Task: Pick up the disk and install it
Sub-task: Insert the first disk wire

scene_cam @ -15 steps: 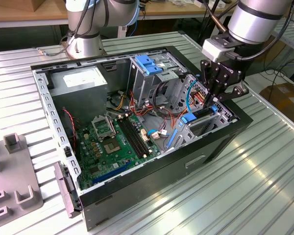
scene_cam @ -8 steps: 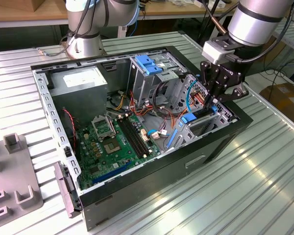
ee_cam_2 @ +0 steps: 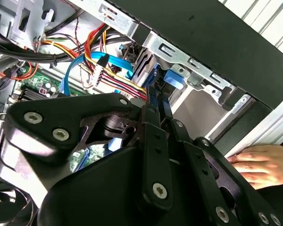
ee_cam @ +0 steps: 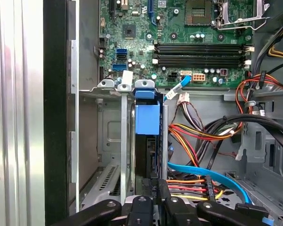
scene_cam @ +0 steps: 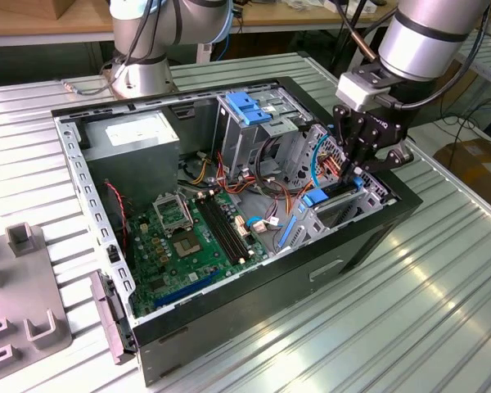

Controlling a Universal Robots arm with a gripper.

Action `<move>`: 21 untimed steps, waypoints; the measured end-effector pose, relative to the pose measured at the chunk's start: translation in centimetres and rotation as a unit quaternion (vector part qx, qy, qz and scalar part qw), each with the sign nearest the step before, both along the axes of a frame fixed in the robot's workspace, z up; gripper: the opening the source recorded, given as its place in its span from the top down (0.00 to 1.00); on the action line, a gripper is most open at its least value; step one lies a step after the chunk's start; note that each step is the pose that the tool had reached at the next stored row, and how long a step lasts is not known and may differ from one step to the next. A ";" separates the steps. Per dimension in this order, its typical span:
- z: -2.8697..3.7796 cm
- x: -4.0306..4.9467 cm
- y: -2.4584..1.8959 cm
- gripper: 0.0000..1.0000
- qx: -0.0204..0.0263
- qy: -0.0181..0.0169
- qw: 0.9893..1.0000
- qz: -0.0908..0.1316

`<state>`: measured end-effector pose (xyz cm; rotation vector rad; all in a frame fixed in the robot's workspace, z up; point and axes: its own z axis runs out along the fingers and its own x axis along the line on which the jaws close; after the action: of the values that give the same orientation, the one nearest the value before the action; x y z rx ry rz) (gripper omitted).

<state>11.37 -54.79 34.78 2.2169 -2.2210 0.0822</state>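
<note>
The disk (scene_cam: 341, 191) stands on edge in the drive bay at the case's corner on the exterior view's right, its blue rail (scene_cam: 314, 199) showing. My gripper (scene_cam: 356, 170) comes down on it from above with the fingers closed on its upper edge. In the first wrist view the disk (ee_cam: 147, 120) runs away from the gripper (ee_cam: 158, 186) as a thin black slab with a blue end tab, between the bay's metal walls. In the second wrist view the fingers (ee_cam_2: 153, 122) pinch the same edge near a blue tab (ee_cam_2: 173, 79).
The open computer case (scene_cam: 254, 295) lies on a slatted metal table. A tall grey cage with a light-blue latch (scene_cam: 247, 108), loose coloured cables (ee_cam: 198, 136) and a blue cable (ee_cam: 212, 175) crowd the bay. A hand (ee_cam_2: 264, 162) rests outside the case wall. A grey fixture (scene_cam: 24, 311) sits at the exterior view's left.
</note>
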 end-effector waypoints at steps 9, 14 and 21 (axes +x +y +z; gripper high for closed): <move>-0.64 0.00 -0.01 0.84 0.004 0.000 1.000 0.000; -0.81 0.00 -0.05 0.84 0.006 0.000 1.000 0.000; 0.29 0.00 -0.05 0.70 0.007 0.000 1.000 0.000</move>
<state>11.37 -54.84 35.07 2.2238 -2.2284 0.0673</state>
